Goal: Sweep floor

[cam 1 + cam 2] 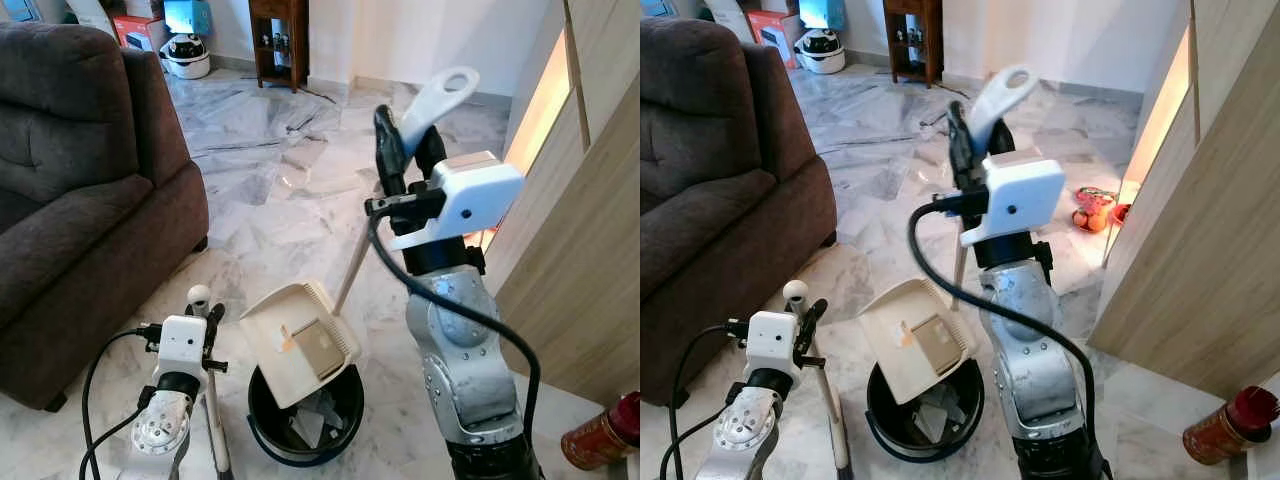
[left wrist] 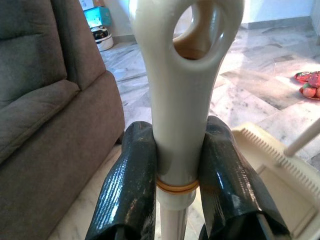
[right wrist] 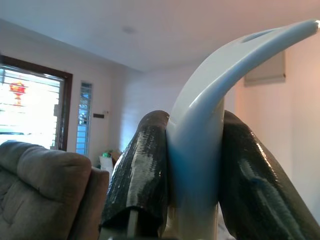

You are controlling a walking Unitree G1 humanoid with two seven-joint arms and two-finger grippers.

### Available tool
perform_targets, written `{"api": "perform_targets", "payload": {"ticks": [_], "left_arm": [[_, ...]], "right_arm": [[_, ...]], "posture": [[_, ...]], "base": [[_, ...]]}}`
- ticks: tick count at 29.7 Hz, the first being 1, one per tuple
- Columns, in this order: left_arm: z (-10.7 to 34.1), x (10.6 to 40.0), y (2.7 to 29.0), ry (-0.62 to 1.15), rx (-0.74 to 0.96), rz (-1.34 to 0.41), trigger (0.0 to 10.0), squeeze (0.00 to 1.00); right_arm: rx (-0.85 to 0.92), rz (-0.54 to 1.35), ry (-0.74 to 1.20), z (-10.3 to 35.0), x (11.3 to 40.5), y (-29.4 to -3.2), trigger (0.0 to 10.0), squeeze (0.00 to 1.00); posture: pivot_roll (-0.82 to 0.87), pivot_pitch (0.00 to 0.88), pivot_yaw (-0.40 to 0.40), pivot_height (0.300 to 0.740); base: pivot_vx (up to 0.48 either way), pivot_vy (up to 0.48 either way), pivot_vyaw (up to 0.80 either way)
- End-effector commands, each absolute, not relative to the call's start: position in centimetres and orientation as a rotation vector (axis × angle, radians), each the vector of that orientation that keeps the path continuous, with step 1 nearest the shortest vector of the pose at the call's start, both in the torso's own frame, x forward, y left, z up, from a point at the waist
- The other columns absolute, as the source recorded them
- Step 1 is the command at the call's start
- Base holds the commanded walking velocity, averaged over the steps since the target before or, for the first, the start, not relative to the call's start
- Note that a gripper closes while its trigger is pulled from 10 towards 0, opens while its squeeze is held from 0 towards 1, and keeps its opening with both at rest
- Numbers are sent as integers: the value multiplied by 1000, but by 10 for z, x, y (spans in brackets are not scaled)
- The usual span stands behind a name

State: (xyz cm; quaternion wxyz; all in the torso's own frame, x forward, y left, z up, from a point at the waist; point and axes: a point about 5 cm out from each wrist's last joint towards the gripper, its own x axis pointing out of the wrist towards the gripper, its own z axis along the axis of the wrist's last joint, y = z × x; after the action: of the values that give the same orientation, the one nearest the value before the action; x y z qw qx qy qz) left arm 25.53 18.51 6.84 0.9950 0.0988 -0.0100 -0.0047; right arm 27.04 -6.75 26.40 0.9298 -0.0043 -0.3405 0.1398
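My left gripper (image 1: 203,318) is low at the front left, shut on the cream broom handle (image 2: 180,90), just below its top loop. My right gripper (image 1: 408,150) is raised in the middle, shut on the white dustpan handle (image 1: 440,98) near its curved tip. The thin pole runs down to the cream dustpan (image 1: 300,342), which is tipped over a round black bin (image 1: 340,425) on the marble floor. Paper scraps lie inside the bin. The broom's head is out of sight.
A brown sofa (image 1: 80,200) fills the left side. Wooden cabinet panels (image 1: 590,250) line the right, with a red canister (image 1: 600,435) at their foot. A plate of fruit (image 1: 1095,210) lies on the floor beyond. A dark wooden shelf (image 1: 280,40) stands far back.
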Motion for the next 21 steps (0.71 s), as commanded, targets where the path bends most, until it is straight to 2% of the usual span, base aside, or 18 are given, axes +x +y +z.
{"api": "perform_targets", "payload": {"ticks": [1, 11, 21], "left_arm": [[77, 256, 187, -67, 220, -13, 10000, 0], [77, 256, 187, -69, 218, -9, 10000, 0], [78, 256, 186, -71, 213, -10, 10000, 0]], "right_arm": [[-4, 326, -833, 284, 255, -61, 10000, 0], [-38, 495, -866, 278, 238, -34, 10000, 0], [-185, 721, -867, 261, 219, -9, 10000, 0]], "posture": [[159, 29, 25, 740], [158, 36, 23, 740], [159, 45, 23, 740]], "base": [[0, 0, 0], [0, 0, 0], [0, 0, 0]]}}
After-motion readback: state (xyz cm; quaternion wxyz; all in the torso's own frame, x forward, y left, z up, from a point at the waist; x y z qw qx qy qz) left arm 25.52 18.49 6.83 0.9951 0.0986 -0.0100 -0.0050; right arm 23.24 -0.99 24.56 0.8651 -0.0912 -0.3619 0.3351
